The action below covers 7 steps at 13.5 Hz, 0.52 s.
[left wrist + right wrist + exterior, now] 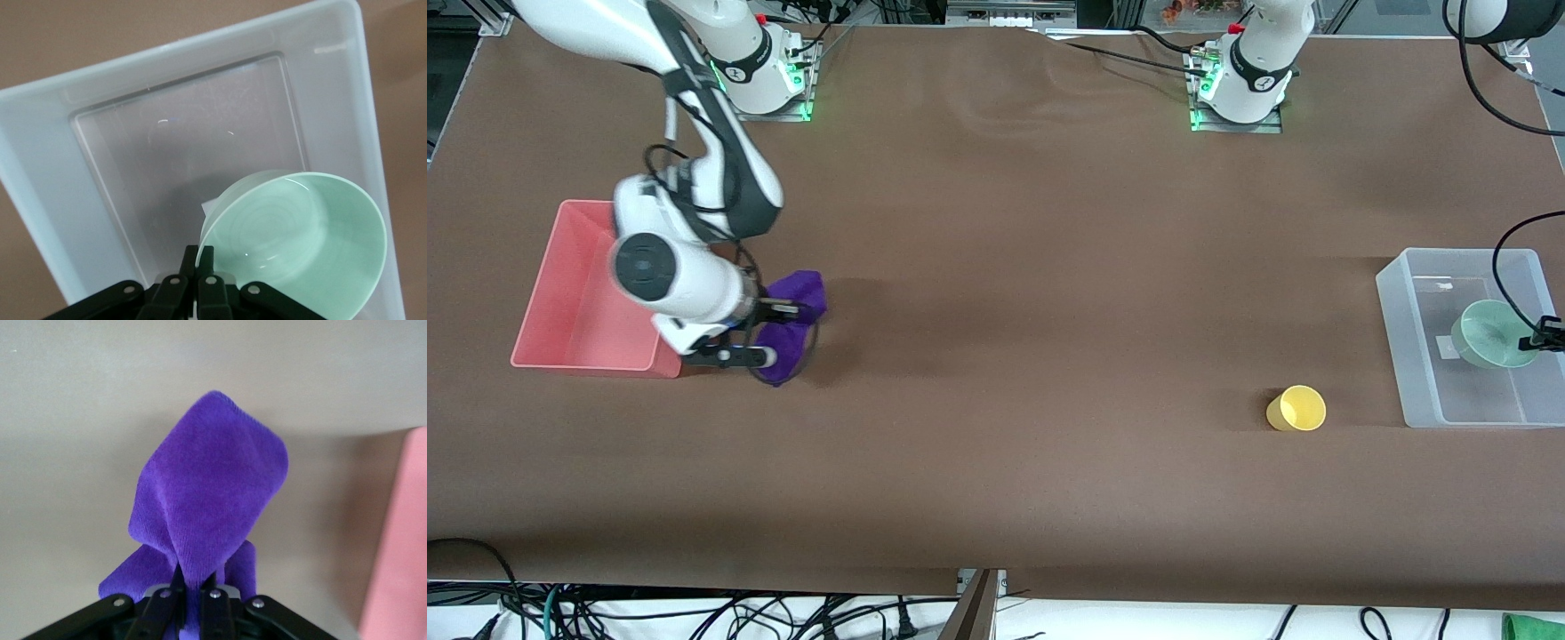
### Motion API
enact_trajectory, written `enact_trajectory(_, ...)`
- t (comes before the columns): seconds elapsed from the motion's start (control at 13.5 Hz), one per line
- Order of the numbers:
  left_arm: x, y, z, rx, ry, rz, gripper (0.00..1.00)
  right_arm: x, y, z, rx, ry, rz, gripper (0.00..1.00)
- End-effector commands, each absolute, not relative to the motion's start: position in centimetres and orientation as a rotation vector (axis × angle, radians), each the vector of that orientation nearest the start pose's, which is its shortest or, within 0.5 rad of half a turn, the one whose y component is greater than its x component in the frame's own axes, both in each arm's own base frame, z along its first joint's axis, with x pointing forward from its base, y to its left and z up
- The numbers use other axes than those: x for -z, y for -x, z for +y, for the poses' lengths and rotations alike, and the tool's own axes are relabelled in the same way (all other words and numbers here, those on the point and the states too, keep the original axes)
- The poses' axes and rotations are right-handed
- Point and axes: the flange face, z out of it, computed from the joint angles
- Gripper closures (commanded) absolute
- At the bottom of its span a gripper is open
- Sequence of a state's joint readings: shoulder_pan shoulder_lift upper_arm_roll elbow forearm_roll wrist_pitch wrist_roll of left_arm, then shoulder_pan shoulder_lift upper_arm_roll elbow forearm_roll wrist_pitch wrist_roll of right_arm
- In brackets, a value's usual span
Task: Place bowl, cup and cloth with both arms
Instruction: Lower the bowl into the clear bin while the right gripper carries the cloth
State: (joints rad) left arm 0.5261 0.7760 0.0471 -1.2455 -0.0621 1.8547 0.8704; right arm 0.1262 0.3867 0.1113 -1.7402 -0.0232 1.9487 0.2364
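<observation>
My right gripper [796, 311] is shut on the purple cloth [791, 322], which hangs from it above the table beside the pink bin; the cloth [210, 500] fills the right wrist view between the fingers. My left gripper [1538, 338] is shut on the rim of the mint-green bowl [1489, 333] and holds it tilted over the clear bin [1405, 284]. In the left wrist view the bowl [300, 240] is pinched at its rim by my left gripper [199, 257]. The yellow cup [1296, 408] stands upright on the table, beside the clear bin.
The pink bin [560, 267] stands at the right arm's end of the table and shows in the right wrist view [400, 547]. The clear bin [40, 173] holds a white label on its floor. Brown table cover [1005, 267] spreads between the bins.
</observation>
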Motion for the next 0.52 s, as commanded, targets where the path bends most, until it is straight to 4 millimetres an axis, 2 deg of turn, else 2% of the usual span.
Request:
enact_trajectory(0.0, -28.0, -62.8, 38.9, -0.121, 3.241, 0.464, 1.00, -36.6, -62.1, 8.2, -0.356, 3.140, -0.140, 1.00)
enact_trajectory(0.3, -26.0, -62.4, 39.1, -0.122, 3.240, 0.464, 1.00, -38.5, -60.6, -1.0, -0.510, 3.116, -0.226, 1.00)
enact_trajectory(0.45, -23.7, -61.7, 38.7, -0.163, 3.259, 0.462, 1.00, -39.0, -59.9, -5.2, -0.545, 3.095, -0.263, 1.00)
